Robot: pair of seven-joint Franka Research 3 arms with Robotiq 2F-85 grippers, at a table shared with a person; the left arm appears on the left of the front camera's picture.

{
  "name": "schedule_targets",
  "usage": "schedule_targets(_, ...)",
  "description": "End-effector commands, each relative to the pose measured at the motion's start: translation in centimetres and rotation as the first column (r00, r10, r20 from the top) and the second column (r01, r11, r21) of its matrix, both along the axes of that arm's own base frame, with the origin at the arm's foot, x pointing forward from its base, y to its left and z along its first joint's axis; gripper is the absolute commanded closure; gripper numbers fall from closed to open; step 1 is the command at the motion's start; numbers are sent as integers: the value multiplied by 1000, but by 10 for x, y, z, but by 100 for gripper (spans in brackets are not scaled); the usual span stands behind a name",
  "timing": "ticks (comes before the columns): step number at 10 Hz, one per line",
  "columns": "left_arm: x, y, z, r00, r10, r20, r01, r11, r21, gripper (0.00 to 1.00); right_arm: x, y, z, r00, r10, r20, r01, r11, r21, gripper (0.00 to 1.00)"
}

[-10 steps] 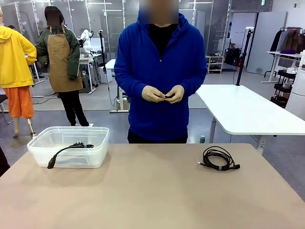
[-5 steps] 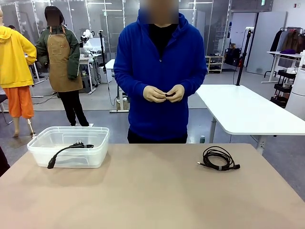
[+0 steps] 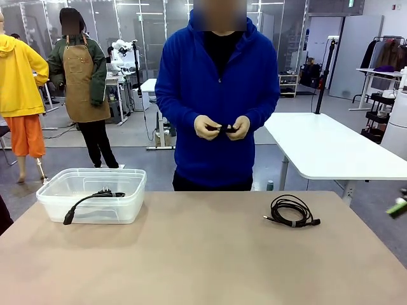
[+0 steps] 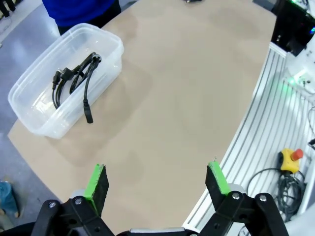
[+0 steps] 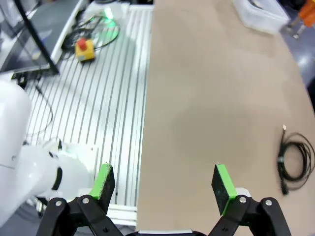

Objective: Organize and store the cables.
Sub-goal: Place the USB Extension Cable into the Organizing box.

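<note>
While both arms hang back from the work, you have one cable [image 3: 95,194] already lying in the clear bin [image 3: 127,210], its end draped over the bin's near wall, so that part of the storing looks done. A second, coiled cable [image 3: 291,211] rests on the tabletop [image 3: 191,254] well to the right of the bin; it seems bound at one spot, which would keep its loops together for a clean pick. Beyond the bin and to its right, the person's hands [image 3: 207,127] meet at chest height and pinch a small dark thing between them. You cannot tell what it is, perhaps a tie or short cord being readied. Your left pincer [image 4: 156,172] hovers high on the near side of the bin, spread wide and empty. Your right pincer [image 5: 164,173] is likewise wide and empty, far from the bin, with the coiled cable off to one side. By the look of it, that coil is your next fetch, and the right arm is the better placed to carry it across to the bin
</note>
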State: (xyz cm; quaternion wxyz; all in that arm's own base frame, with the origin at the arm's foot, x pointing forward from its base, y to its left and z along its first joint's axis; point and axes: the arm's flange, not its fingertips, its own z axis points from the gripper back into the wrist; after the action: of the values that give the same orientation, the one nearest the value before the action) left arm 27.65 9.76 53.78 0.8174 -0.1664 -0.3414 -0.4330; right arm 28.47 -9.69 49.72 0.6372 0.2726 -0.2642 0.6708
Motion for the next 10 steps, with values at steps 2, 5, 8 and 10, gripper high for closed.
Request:
schedule_targets(2,-1,-1,1,1000,-13,-3,13,1000,2,0,68,47,10,990,140,13,-135,973,-189,0)
schedule_targets(5,-1,-1,1,1000,-13,-3,13,1000,2,0,130,87,-7,995,-95,37,101,907,-409,0)
schedule_targets(8,-1,-1,1,1000,-13,-3,13,1000,2,0,186,104,-60,950,-300,85,300,807,-509,0)
schedule_targets(10,-1,-1,1,1000,-13,-3,13,1000,2,0,198,120,-87,935,-339,99,340,784,-520,0)
